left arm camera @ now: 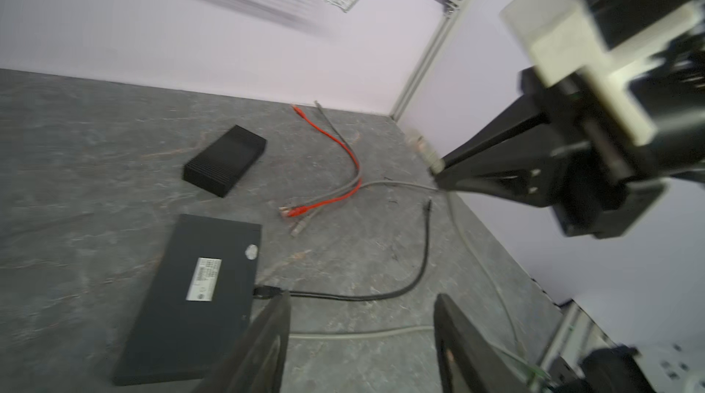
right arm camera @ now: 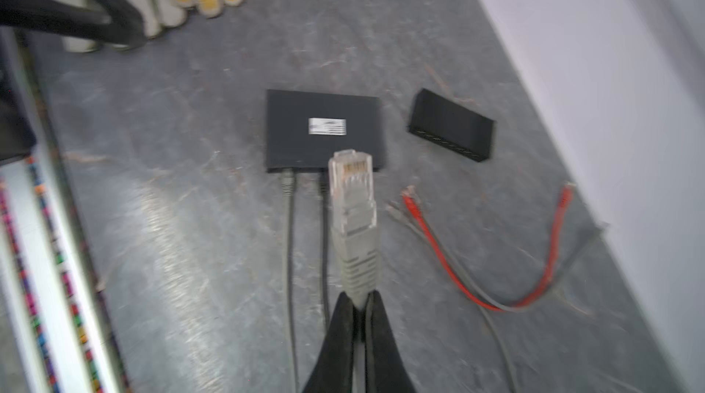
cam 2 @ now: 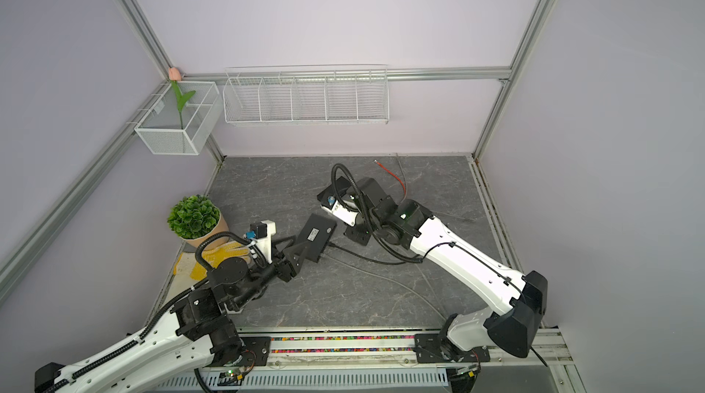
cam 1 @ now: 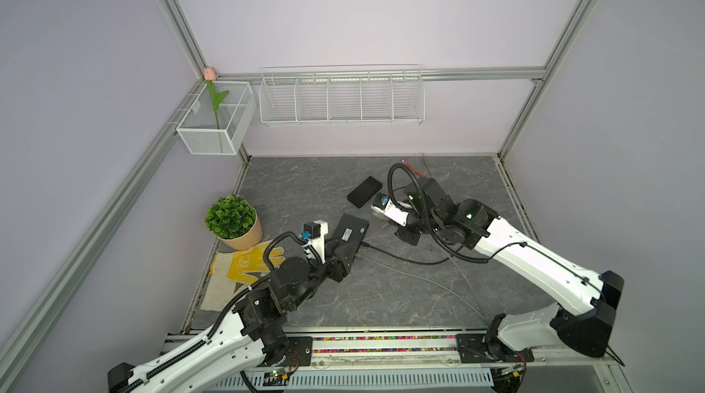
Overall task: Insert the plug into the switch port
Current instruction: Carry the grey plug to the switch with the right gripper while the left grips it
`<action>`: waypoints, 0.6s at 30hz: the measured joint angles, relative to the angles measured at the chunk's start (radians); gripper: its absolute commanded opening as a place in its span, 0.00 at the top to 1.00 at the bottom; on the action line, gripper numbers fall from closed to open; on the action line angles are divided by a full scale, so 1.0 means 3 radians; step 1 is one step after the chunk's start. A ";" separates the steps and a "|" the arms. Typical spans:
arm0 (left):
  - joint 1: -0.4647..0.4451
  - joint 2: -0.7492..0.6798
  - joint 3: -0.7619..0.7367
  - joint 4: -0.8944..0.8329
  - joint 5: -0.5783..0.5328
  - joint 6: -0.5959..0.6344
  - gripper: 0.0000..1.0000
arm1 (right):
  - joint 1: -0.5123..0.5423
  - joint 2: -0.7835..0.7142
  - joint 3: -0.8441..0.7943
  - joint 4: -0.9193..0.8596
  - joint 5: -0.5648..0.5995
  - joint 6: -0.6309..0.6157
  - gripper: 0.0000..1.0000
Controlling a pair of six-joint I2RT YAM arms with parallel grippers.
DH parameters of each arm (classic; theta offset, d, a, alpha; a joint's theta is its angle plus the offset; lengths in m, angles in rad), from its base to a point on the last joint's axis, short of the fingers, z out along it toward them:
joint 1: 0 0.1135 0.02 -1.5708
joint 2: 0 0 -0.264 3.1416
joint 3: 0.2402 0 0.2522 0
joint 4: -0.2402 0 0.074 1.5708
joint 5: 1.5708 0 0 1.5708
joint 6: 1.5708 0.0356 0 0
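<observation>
The right gripper (right arm camera: 360, 307) pinches the grey boot of the plug (right arm camera: 353, 196), centre frame in the right wrist view. I can't make it out in the top views. It has a clear shell and gold contacts, and its tip points at the black switch (right arm camera: 324, 130). The left gripper (left arm camera: 362, 311) stands spread.

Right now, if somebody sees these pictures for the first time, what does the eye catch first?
The grey plug pinched in the right end effector stands out, pointing toward the black switch. Next comes the red cable lying loose to one side of it. Then come the green potted plant and yellow glove at the left of both top views.
</observation>
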 measured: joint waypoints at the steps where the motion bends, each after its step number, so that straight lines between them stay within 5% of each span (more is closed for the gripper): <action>1: 0.0156 0.0116 0.0058 -0.0019 0.0008 -0.0005 0.41 | -0.0005 0.0099 0.0249 -0.0137 0.0289 -0.0036 0.93; 5: 0.0757 0.0565 0.0161 -0.0023 0.0134 -0.0070 0.43 | -0.0024 0.0519 0.1077 -0.0501 0.1175 -0.0193 0.93; 10: 0.1058 0.0790 0.0158 -0.0022 0.0276 -0.0127 0.43 | -0.0028 0.0872 0.1069 -0.0481 0.1771 -0.0502 0.93; 18: 0.1495 0.0946 0.0128 0.0125 0.0472 -0.0187 0.48 | -0.0029 0.1349 0.0715 -0.0373 0.1746 -0.0745 0.94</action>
